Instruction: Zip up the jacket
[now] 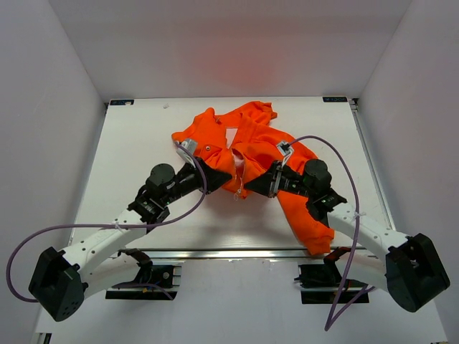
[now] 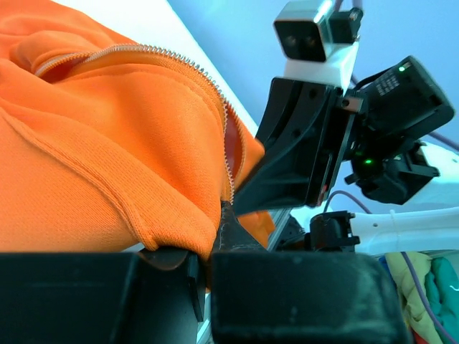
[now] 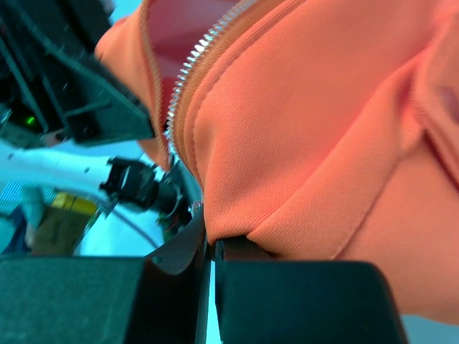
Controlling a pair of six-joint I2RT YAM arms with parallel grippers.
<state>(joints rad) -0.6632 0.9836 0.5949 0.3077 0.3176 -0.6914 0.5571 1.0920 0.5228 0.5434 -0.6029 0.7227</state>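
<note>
The bright orange jacket (image 1: 251, 147) lies crumpled on the white table (image 1: 143, 143), one sleeve trailing toward the front right. Its front is open, the two zipper edges apart at the bottom hem. My left gripper (image 1: 228, 175) is shut on the jacket's left bottom hem corner (image 2: 172, 236), beside the silver zipper teeth (image 2: 165, 54). My right gripper (image 1: 247, 191) is shut on the right bottom hem corner (image 3: 287, 193), next to its zipper teeth (image 3: 190, 61). The two grippers face each other a few centimetres apart. The slider is visible between them, at the bottom of the zipper.
The right arm (image 2: 337, 143) with its camera fills the right of the left wrist view. The left arm (image 3: 64, 79) shows at the upper left of the right wrist view. A purple cable (image 1: 337, 154) loops over the jacket's right side. The table's front rail (image 1: 237, 252) is near.
</note>
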